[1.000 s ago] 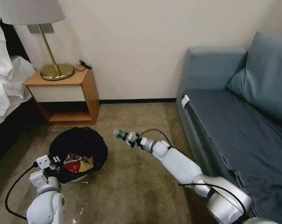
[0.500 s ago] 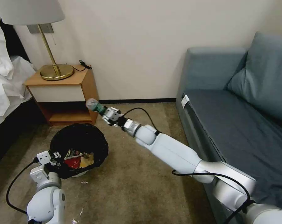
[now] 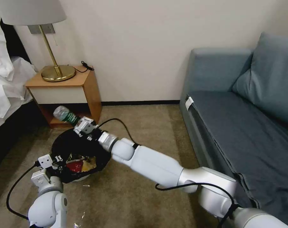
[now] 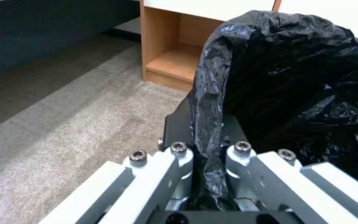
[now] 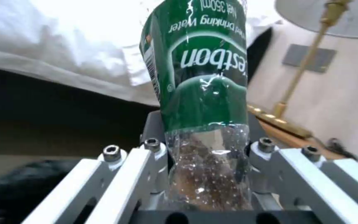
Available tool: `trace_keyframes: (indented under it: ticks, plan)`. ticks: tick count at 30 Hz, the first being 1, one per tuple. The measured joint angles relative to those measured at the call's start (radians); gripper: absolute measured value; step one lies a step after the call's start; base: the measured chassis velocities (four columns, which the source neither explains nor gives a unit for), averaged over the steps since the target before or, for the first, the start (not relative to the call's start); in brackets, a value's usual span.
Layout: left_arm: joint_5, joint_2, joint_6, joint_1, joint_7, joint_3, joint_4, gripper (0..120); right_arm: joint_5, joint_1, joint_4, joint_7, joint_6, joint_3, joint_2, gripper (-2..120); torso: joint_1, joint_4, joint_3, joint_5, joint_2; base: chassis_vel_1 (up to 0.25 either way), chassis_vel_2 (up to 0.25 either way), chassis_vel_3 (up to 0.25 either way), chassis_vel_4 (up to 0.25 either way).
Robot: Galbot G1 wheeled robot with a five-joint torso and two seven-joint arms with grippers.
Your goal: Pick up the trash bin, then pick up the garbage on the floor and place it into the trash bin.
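A: We swing our right tool (image 3: pixel 75 124) across the carpet (image 3: pixel 140 120) from mid-floor to the far rim of the trash bin (image 3: pixel 75 146) in the space of a second. The bottle (image 3: pixel 65 115), green label showing, is clamped by its lower end between the fingers and juts out toward the nightstand (image 3: pixel 68 95).

B: And our left tool (image 3: pixel 56 163)?

A: It has not moved: closed on the near rim, pinching the black liner (image 4: pixel 212 102), with the bin held at the same spot beside the nightstand.

B: So where does that leave the job?

A: We judge it close to done. A red packet (image 3: pixel 75 165) and a yellow wrapper (image 3: pixel 86 164) lie inside the bin. The bottle sits over the far edge rather than the middle, so release looks a touch early.

B: The room?

A: Tan carpet, a few small scraps near our left arm. A brass lamp (image 3: pixel 55 68) stands on the nightstand, white bedding (image 3: pixel 7 79) to the left, a blue-grey sofa (image 3: pixel 239 104) along the right, well apart from the bin.
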Motion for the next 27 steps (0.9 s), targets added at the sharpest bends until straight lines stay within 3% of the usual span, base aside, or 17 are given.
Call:
trace_keyframes:
  ticks: [10,16,21,27]
  plan:
    - [0.002,-0.001,-0.004,0.005,-0.001,0.0,-0.001,4,-0.058,-0.066,-0.01,0.004,0.006,-0.03,0.0,22,0.0,-0.0002,0.0,0.0001,0.0,0.0,0.0,0.0,0.0]
    - [0.002,-0.001,-0.004,0.005,-0.001,0.003,-0.001,4,-0.096,-0.084,-0.018,-0.004,0.007,-0.027,-0.006,39,0.0,-0.0002,0.0,0.0001,0.0,0.0,0.0,0.0,0.0]
    - [0.004,-0.002,-0.006,0.008,-0.001,0.003,0.0,4,-0.1,-0.089,-0.021,-0.006,0.008,-0.022,-0.006,64,0.0,-0.0002,0.0,0.0001,0.0,0.0,0.0,0.0,0.0]
    - [0.004,-0.002,-0.006,0.005,-0.001,0.003,-0.002,4,-0.094,-0.087,-0.017,-0.01,0.009,-0.023,-0.009,79,0.0,-0.0001,0.0,0.0001,0.0,0.0,0.0,0.0,0.0]
